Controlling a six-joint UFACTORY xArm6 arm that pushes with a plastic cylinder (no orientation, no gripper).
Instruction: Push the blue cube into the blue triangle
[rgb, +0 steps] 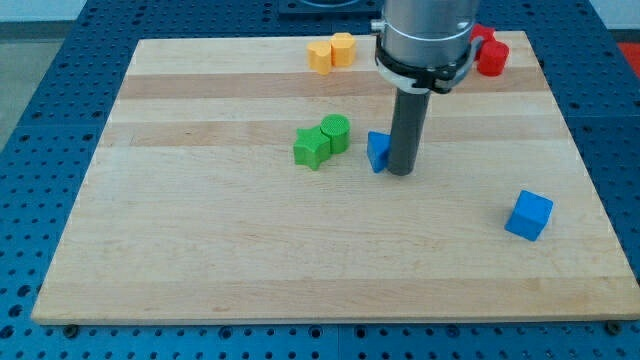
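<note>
The blue cube (528, 215) lies near the wooden board's right edge, toward the view's bottom. The blue triangle (377, 151) sits near the board's middle, partly hidden behind the dark rod. My tip (400, 172) rests on the board right against the triangle's right side. The cube is far from the tip, toward the view's lower right.
A green star-shaped block (312, 148) and a green cylinder (337, 132) sit touching just left of the triangle. Two yellow blocks (331, 51) lie at the board's (200, 250) top edge. Red blocks (490, 52) lie at the top right, partly behind the arm.
</note>
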